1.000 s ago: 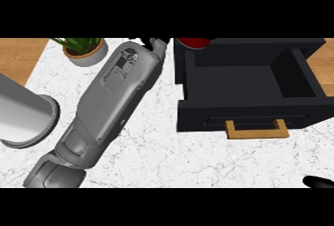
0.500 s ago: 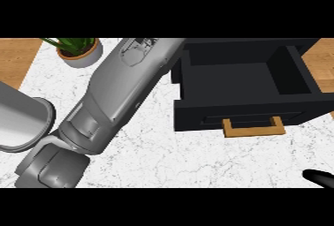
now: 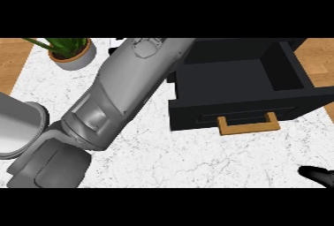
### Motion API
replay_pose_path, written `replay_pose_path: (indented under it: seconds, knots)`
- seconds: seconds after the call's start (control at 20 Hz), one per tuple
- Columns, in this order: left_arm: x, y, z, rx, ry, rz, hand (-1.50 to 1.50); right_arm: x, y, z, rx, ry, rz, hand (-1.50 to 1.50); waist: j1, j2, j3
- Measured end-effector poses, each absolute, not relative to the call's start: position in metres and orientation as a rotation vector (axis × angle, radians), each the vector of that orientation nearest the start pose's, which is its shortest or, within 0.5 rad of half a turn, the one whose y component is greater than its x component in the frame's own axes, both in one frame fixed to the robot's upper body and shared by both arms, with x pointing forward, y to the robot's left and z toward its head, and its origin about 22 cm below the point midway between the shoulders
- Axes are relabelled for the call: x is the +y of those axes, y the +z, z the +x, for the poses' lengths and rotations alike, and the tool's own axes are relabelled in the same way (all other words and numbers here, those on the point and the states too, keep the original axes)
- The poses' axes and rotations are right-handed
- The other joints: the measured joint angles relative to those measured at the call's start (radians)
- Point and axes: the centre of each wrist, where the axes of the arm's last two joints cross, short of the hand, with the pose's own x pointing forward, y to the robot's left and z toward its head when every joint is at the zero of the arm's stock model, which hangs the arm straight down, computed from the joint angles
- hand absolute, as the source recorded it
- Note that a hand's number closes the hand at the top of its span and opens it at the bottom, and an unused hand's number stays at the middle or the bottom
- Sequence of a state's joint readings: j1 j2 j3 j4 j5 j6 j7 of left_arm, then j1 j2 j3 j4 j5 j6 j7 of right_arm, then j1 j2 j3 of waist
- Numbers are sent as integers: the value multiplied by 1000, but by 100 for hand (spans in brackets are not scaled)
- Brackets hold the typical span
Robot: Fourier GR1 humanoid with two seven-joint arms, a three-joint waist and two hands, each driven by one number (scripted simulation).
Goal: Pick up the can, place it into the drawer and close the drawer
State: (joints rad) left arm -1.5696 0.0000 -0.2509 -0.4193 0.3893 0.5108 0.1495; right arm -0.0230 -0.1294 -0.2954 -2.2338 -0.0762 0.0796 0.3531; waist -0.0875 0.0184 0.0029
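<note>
The left forearm is seen stretched diagonally from the lower left up to the top middle of the view, over the white marbled counter. The left hand itself is hidden past the top edge, so whether its fingers are apart or closed cannot be told. The can is not seen anywhere; its place cannot be told. The black drawer is shown pulled open at the right of the forearm, its dark inside bare where visible, its wooden handle turned toward the near edge. Only a black tip of the right hand is seen at the lower right corner; its fingers' state cannot be told. A potted plant stands at the upper left, and a grey round vessel is cut by the left edge.
</note>
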Motion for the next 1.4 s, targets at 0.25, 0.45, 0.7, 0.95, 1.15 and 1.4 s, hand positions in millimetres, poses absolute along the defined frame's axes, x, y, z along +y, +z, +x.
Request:
replay_pose_path:
  seconds: [0.25,0.45,0.7,0.95,1.15,1.4]
  knots:
    - [-19,251,433,-1696,-152,82,-150,-296,170,190,-1912,0,-243,-150,-9,3,0]
    - [-19,249,434,-1708,-118,116,-150,-295,172,189,-1915,12,-249,-150,-15,5,0]
    - [-20,250,434,-1711,-85,127,-150,-293,175,194,-1942,102,-303,-150,-17,8,1]
    - [-22,256,434,-1707,-52,101,-150,-285,184,201,-1993,241,-387,-150,-11,12,0]
    - [-23,259,434,-1702,-18,68,-150,-277,184,214,-1996,365,-474,-150,-4,13,0]
    - [-22,260,434,-1712,0,36,-150,-263,182,239,-1980,523,-617,-150,22,14,-1]
